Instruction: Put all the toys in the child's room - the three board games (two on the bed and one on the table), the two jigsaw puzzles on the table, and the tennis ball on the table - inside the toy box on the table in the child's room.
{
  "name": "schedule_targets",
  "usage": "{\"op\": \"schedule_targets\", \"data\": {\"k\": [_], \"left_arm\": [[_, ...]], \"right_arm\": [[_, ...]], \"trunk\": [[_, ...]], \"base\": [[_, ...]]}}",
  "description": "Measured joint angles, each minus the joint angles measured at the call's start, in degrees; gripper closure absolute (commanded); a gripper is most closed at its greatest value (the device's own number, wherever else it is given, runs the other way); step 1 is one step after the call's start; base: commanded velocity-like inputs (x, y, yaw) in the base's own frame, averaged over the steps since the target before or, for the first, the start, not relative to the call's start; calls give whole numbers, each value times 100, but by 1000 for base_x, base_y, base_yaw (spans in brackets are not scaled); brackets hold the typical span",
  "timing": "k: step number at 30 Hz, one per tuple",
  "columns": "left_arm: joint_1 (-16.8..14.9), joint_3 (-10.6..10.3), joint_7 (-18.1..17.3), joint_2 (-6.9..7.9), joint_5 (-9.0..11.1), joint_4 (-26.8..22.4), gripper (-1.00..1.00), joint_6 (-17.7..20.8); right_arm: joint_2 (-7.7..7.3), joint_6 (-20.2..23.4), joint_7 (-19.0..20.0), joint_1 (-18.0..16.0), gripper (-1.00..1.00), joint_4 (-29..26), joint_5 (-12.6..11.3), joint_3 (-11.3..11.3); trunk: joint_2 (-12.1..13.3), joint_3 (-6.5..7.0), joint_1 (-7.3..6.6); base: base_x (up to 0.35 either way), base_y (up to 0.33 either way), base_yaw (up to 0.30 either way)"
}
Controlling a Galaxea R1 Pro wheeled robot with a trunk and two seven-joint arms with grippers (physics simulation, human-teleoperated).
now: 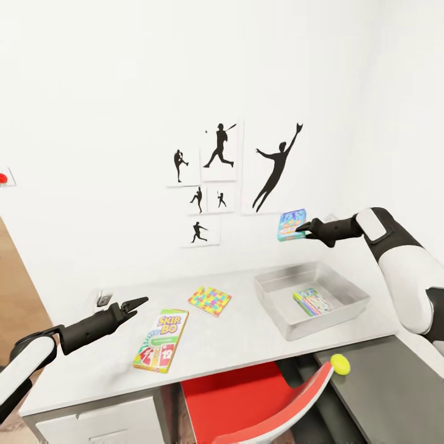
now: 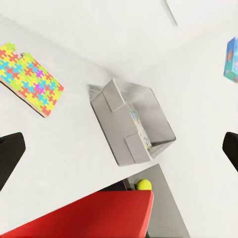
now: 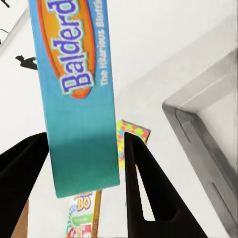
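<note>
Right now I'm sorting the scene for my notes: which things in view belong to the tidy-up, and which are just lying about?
Part of the job:
toy box
colourful game already inside it
blue game in the right claw
SKIP-BO box
jigsaw puzzle
tennis ball
table

Just there:
red chair
silhouette pictures

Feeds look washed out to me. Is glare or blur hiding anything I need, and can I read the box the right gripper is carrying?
Head view: even flat light, white wall nearly blends with the table, but the toy box rim stays crisp. Left wrist view: soft shadows only, tennis ball sharp. Right wrist view: the blue board game is close and slightly soft, lettering "Balderd..." readable, cut off at the frame edge.
</note>
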Motion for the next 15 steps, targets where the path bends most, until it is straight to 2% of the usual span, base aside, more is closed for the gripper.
{"op": "schedule_targets", "data": {"k": [3, 4, 5, 11, 13, 15], "left_arm": [[0, -3, 1, -1, 2, 0, -100, -2], [0, -2, 1, -1, 1, -1, -100, -3], [0, -1, 1, -1, 3, 0, -100, -3], [0, -8, 1, -8, 6, -2, -100, -3], [0, -9, 0, -9, 2, -1, -100, -3], [0, -9, 0, -9, 4, 0, -100, -3]], "right_arm": [[-24, 0, 0, 1, 100, 1, -7, 97], [-26, 4, -1, 1, 100, 2, -8, 273], [-27, 4, -2, 1, 100, 2, -3, 320], [-31, 8, -7, 1, 100, 2, -15, 444], [-24, 12, -10, 1, 100, 3, -6, 600], [-18, 19, -5, 0, 100, 4, 10, 919]], "trunk": [[1, -19, -1], [1, -22, -2], [1, -23, -2], [1, -29, -2], [1, -31, -2], [1, -32, -2]], "base": [[-35, 0, -31], [-7, 0, -10], [-5, 0, -7], [-1, -6, -2], [0, -66, 0], [0, -101, 0]]}}
